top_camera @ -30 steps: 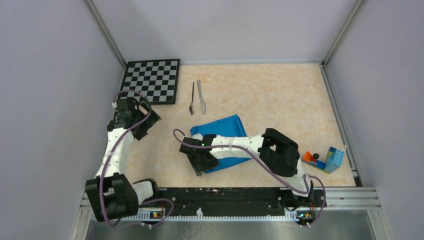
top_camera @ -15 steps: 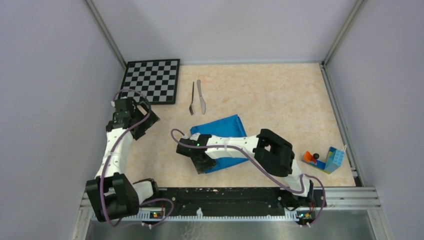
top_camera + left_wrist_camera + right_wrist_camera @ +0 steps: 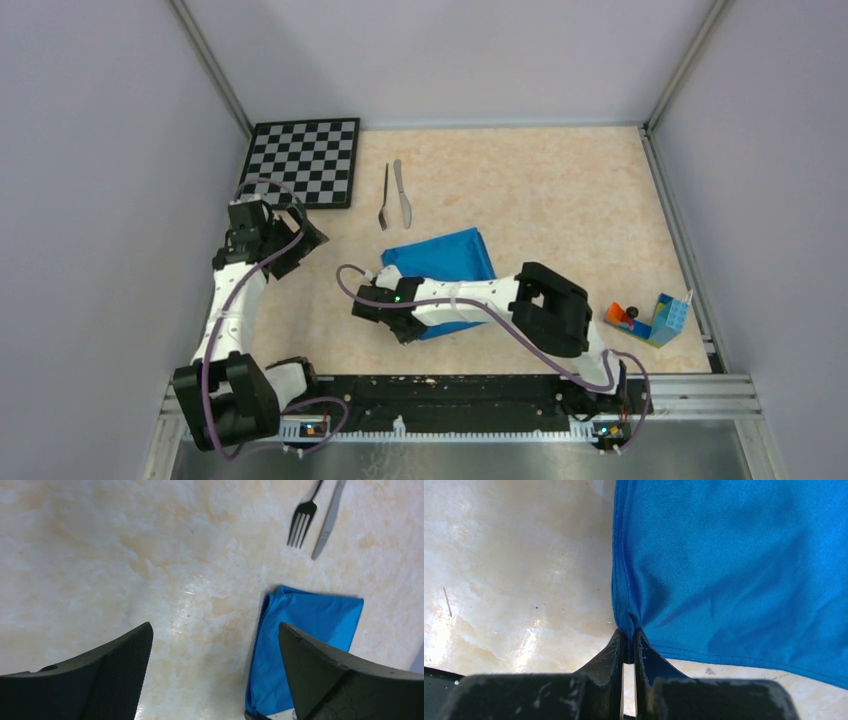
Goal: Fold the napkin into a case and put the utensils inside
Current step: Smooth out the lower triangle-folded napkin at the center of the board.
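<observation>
Pale walls (image 3: 100,200) enclose a mottled beige worktop (image 3: 560,190), a checkerboard (image 3: 305,160) at its far left; fork (image 3: 385,195) and knife (image 3: 402,192) lie side by side just beyond the folded blue napkin (image 3: 445,255). The right tool (image 3: 629,635) is pinched tight on the napkin's near-left edge, moved slightly toward the far side since a second ago; the left tool (image 3: 215,630) hangs spread apart.

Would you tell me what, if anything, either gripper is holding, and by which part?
The right gripper holds the napkin, its jaws pinched on the hemmed near-left corner. The left gripper is open and holds nothing.
</observation>
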Tool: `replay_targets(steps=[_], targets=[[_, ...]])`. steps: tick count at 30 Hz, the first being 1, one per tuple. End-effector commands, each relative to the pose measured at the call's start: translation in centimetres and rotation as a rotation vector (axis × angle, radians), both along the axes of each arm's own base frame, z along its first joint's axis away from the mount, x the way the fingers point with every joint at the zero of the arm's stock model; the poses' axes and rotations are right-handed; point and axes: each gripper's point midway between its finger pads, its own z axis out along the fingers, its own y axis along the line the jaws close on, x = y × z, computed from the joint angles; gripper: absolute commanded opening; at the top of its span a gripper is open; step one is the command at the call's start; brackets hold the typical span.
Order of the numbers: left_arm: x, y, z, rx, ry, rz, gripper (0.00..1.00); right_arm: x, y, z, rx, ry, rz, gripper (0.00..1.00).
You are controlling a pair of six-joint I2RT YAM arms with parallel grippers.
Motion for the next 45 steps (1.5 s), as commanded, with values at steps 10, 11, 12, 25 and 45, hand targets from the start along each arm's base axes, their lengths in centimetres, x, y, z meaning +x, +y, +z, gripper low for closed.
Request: replay_targets(steps=[10, 11, 12, 25, 45], targets=[[-3.0, -10.5, -1.7, -0.520, -0.196, -0.416, 0.95, 0.5, 1.5, 7.5, 0.527, -0.040, 0.126, 0.00], [-3.5, -10.9, -2.3, -0.551, -0.182, -0.399, 0.96, 0.6, 1.2, 7.8, 0.553, -0.037, 0.112, 0.00], [-3.5, -11.1, -2.6, -0.562, -0.191, -0.391, 0.98, 0.6, 0.9, 8.1, 0.572, -0.037, 0.106, 0.00], [-2.4, -16.5, -8.2, -0.638, -0.051, -0.214, 0.89, 0.9, -1.2, 10.3, 0.761, -0.019, 0.066, 0.00], [1.5, -13.9, -9.2, -0.276, -0.071, -0.186, 0.19, -1.5, -2.1, 9.3, 0.879, 0.054, 0.169, 0.00]])
